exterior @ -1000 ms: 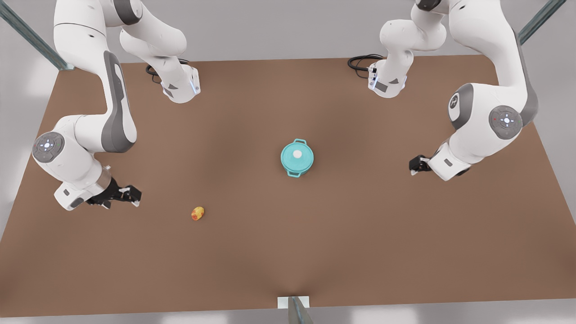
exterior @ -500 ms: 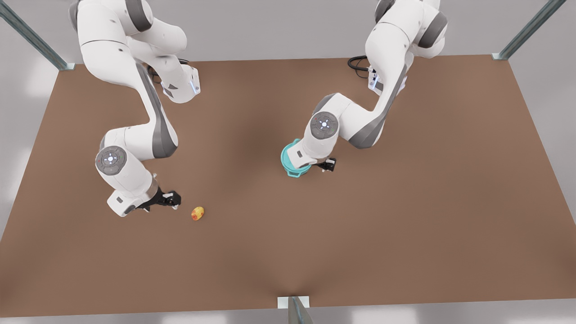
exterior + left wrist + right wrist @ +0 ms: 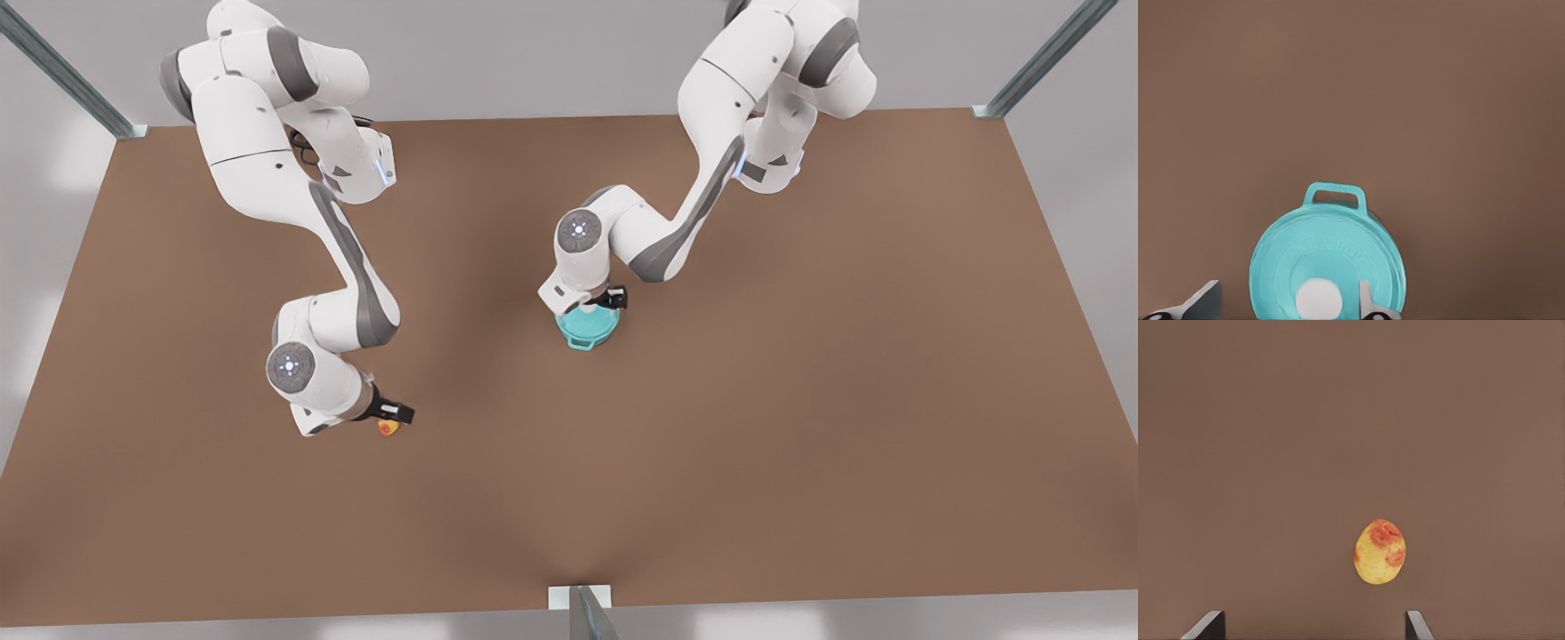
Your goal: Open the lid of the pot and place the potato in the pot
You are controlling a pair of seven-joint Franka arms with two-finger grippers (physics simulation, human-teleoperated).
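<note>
The surface (image 3: 800, 427) is flat, matte brown, uniform, no texture marks.

The pot (image 3: 587, 331) is a small round teal vessel w/ smooth finish; one loop handle shows at its 6 o'clock in the front view. It sits just right of centre on the surface. The pot lid (image 3: 1328, 263) is a flat teal disc w/ faint concentric ridges and embossed lettering, and rests closed on the pot. A white rounded knob (image 3: 1319, 299) sits at lid centre.

The potato (image 3: 1380, 551) is a small oval lump, yellowish skin w/ reddish-orange patches, slightly bumpy. It lies bare on the surface at approx. 8 o'clock from the pot, well apart from it.

Left gripper (image 3: 1288, 303): above the lid; light grey fingers (image 3: 1205, 301) spread apart, one each side of the knob, nothing grasped.

Right gripper (image 3: 1315, 627): above the potato; dark fingers (image 3: 1208, 625) released, wide apart, the potato between their lines but not touching. In the front view this gripper (image 3: 391, 414) covers most of the potato (image 3: 388, 429).
</note>
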